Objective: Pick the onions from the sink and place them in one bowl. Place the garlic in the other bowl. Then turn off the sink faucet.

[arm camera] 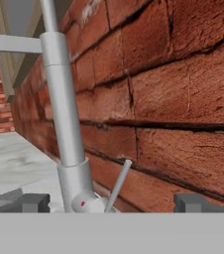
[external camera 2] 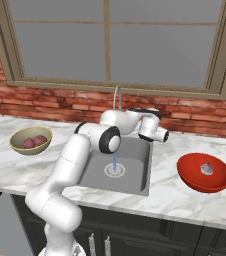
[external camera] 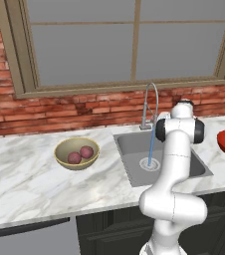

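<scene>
Both onions (external camera: 74,158) (external camera: 86,151) lie in the yellowish-tan bowl (external camera: 59,153) on the counter left of the sink (external camera: 129,144). The garlic (external camera 2: 206,169) rests in the red bowl (external camera 2: 192,177) to the sink's right. The silver faucet (external camera 2: 117,97) stands behind the basin, and a blue stream of water (external camera: 151,147) runs from it to the drain. My gripper (arm camera: 113,202) is open, low at the faucet base (arm camera: 77,183) and facing the brick wall. The thin slanted lever (arm camera: 119,183) rises between my two fingertips (arm camera: 32,202), and I see no contact with it.
The brick wall (arm camera: 183,99) is close behind the faucet, under a wide window (external camera: 129,40). My arm (external camera 2: 75,155) reaches across the sink. Marble counter (external camera: 20,174) extends on both sides, with dark cabinets (external camera 2: 135,235) below.
</scene>
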Available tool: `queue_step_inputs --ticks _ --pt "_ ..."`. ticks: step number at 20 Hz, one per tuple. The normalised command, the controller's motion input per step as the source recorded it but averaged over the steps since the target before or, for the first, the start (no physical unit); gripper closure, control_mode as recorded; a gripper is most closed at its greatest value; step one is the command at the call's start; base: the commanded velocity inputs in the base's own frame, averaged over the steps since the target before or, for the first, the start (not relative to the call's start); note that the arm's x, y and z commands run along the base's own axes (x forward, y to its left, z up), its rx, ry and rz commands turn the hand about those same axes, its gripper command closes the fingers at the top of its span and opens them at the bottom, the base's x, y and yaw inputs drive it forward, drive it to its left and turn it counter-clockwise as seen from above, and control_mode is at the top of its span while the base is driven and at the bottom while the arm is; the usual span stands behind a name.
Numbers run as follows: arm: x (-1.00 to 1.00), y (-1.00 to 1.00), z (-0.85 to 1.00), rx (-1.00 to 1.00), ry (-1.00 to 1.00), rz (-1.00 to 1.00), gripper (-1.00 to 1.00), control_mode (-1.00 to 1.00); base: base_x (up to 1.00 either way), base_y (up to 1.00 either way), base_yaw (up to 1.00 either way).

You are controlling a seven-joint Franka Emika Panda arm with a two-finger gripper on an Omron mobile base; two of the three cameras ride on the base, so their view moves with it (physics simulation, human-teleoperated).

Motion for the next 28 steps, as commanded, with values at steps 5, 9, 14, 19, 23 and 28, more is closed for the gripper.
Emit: queue_step_inputs --ticks 5,9,14,19,23,28 --pt "0.39 0.22 -0.04 0.00 0.00 0.01 -1.00 -1.00 0.00 0.00 0.00" --pt "0.28 0.23 0.00 0.00 0.00 0.00 -1.00 -1.00 0.00 0.00 0.00" --pt "0.32 -0.04 0.01 0.00 0.00 0.00 -1.00 -1.00 0.00 0.00 0.00" --pt "0.32 -0.16 0.01 0.00 0.00 0.00 1.00 -1.00 0.00 0.00 0.00" --pt "0.27 -0.29 0.00 0.00 0.00 0.01 1.00 -1.00 0.00 0.00 0.00" --pt "0.22 -0.33 0.05 0.00 0.00 0.03 1.00 -1.00 0.00 0.00 0.00"
